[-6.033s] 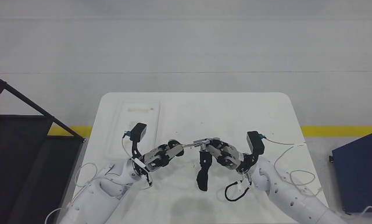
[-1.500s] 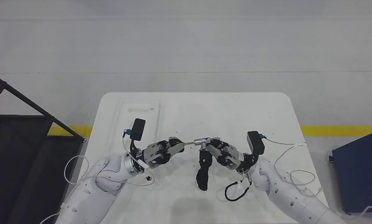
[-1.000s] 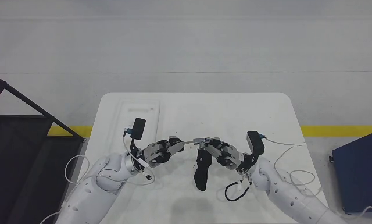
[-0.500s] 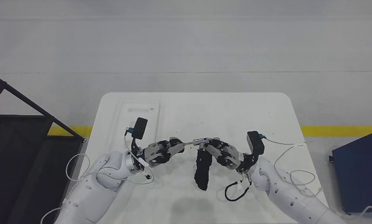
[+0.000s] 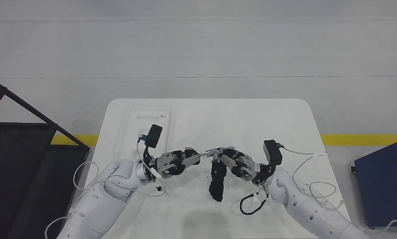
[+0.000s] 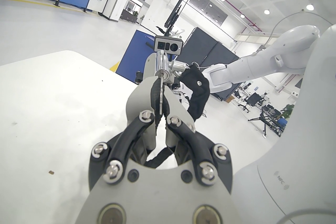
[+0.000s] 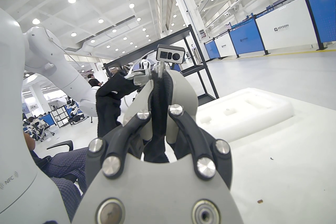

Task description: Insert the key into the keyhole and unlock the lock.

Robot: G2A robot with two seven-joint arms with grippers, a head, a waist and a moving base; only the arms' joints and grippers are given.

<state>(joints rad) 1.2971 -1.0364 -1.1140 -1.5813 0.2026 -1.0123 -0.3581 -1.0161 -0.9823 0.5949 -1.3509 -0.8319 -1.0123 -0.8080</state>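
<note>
My left gripper is shut on a flat metal key. The key's tip meets the keyhole end of a chrome lock; how deep it sits I cannot tell. Facing it over the table's middle, my right gripper is shut on the lock. A black pouch hangs from the lock's side, down toward the table. Both grippers are held above the white table, fingertips nearly touching.
A white foam tray with moulded recesses lies at the table's far left. A black cable loop rests near the front edge by my right arm. The table's far right part is bare.
My left gripper has edged to the right with the key, closing the gap to the lock. The right gripper stayed nearly still, and the pouch swung slightly.
</note>
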